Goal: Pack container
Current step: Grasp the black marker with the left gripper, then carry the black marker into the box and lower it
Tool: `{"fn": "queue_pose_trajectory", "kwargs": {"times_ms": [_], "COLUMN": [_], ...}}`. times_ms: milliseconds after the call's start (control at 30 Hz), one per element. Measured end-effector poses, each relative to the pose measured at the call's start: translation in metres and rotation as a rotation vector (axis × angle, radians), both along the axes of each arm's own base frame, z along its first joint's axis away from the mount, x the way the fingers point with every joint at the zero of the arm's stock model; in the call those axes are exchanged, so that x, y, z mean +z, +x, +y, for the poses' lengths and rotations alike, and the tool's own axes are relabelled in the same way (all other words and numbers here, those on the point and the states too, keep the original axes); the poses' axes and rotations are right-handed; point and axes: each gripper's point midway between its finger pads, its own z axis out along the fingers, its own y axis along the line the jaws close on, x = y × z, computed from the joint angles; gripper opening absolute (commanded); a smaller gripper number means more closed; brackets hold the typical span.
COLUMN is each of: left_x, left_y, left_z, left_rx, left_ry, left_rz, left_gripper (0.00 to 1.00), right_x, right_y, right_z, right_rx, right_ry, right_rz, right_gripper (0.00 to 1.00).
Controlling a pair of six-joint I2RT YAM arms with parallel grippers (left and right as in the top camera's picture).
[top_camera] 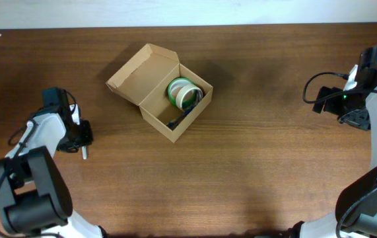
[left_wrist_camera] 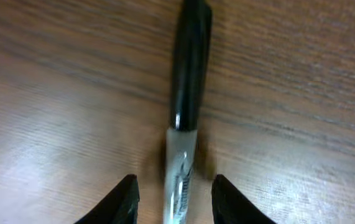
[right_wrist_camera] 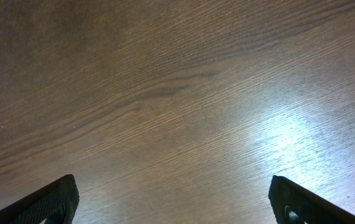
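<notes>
The left gripper [left_wrist_camera: 174,198] hangs low over the dark brown wooden table [top_camera: 254,172], well to the left of the small tan cardboard box [top_camera: 138,74]. Its jaws are released and straddle the pale barrel of a black-capped marker pen [left_wrist_camera: 188,74], with a sliver of wood showing on each side. The step in hand looks like picking up this pen. To do it well, the gripper should settle until its tips nearly meet the table. It should then close squarely on the barrel, not on the cap, so the pen does not roll or swivel. The box sits with its hinged flap thrown back, away from the arms. A green-edged roll of tape [top_camera: 183,92] and something dark I cannot identify lie inside, so the pen probably fits best along the free wall. Far to the right of the box, the right gripper [right_wrist_camera: 177,200] is spread wide over bare wood and holds nothing.
</notes>
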Motion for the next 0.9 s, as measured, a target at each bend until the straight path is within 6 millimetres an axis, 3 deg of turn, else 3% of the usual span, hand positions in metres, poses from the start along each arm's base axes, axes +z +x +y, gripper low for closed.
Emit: {"fn": "queue_pose_trajectory", "kwargs": {"times_ms": [67, 100, 133, 200, 433, 600, 667, 733, 900], "left_x": [-0.003, -0.003, -0.003, -0.003, -0.002, 0.003, 0.014, 0.033, 0.108], "left_y": [0.004, 0.004, 0.005, 0.007, 0.006, -0.025, -0.030, -0.018, 0.042], "left_z": [-0.002, -0.002, -0.002, -0.001, -0.002, -0.024, -0.029, -0.029, -0.030], "left_rx": [-0.006, -0.007, -0.006, -0.008, 0.013, 0.024, 0.022, 0.008, -0.072], "left_ry": [-0.013, -0.015, -0.016, -0.014, -0.034, -0.156, -0.187, -0.195, -0.142], "left_rz": [-0.007, -0.007, -0.006, -0.007, 0.011, 0.191, 0.248, 0.241, 0.070], "left_gripper": [0.37, 0.32, 0.25, 0.02, 0.02, 0.02, 0.02, 0.02, 0.02], "right_x": [0.000, 0.000, 0.000, 0.000, 0.000, 0.000, 0.000, 0.000, 0.000], "right_y": [0.000, 0.000, 0.000, 0.000, 0.000, 0.000, 0.000, 0.000, 0.000], "right_z": [0.000, 0.000, 0.000, 0.000, 0.000, 0.000, 0.000, 0.000, 0.000], "right_rx": [0.000, 0.000, 0.000, 0.000, 0.000, 0.000, 0.000, 0.000, 0.000], "right_ry": [0.000, 0.000, 0.000, 0.000, 0.000, 0.000, 0.001, 0.000, 0.000], "right_rz": [0.000, 0.000, 0.000, 0.000, 0.000, 0.000, 0.000, 0.000, 0.000], "right_gripper": [1.00, 0.99, 0.99, 0.99, 0.99, 0.99, 0.99, 0.99, 0.99]}}
